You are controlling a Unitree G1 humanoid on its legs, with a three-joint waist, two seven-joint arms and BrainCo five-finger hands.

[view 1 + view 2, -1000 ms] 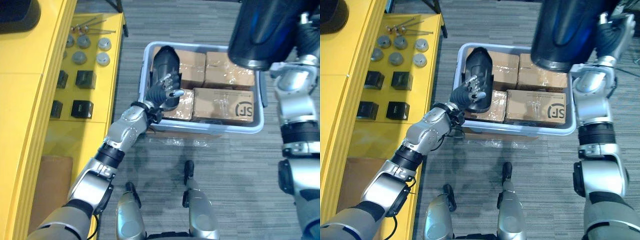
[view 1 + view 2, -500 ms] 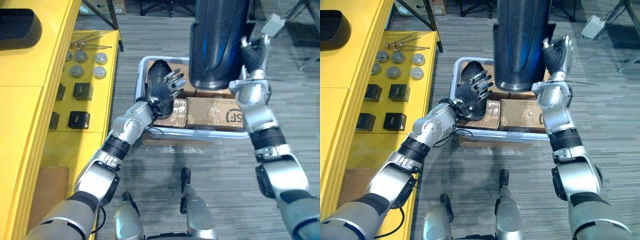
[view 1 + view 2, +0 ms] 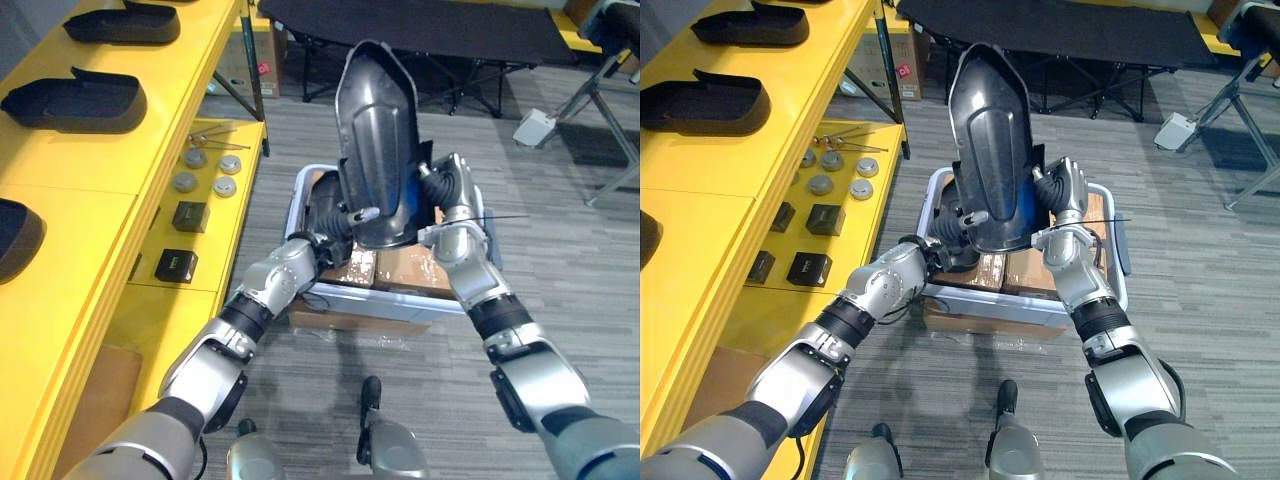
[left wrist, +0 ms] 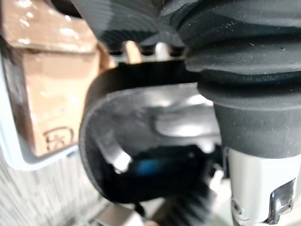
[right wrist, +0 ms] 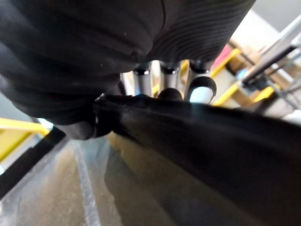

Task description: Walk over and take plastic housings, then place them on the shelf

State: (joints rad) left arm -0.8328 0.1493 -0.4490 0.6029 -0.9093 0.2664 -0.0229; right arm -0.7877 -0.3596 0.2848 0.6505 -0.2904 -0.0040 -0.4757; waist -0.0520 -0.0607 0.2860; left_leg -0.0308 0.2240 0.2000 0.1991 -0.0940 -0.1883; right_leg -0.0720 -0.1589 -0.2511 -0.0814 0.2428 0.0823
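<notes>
Lifting looks done: the plastic housing [image 3: 375, 130] stands upright above the grey bin [image 3: 370, 300], clear of the cardboard boxes [image 3: 410, 270]. The right hand [image 3: 1060, 190] pinches its side edge and the open left hand [image 3: 945, 238] is at its lower edge. The yellow shelf [image 3: 70, 150] on the left already carries other housings [image 3: 75, 100]. Remaining, I'd say: turn, carry across, set down, release.

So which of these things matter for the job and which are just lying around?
Job: raised plastic housing, right hand gripping it, left hand, yellow shelf, housings on it.
Lying about: round metal parts, black blocks, cardboard boxes in the bin.
</notes>
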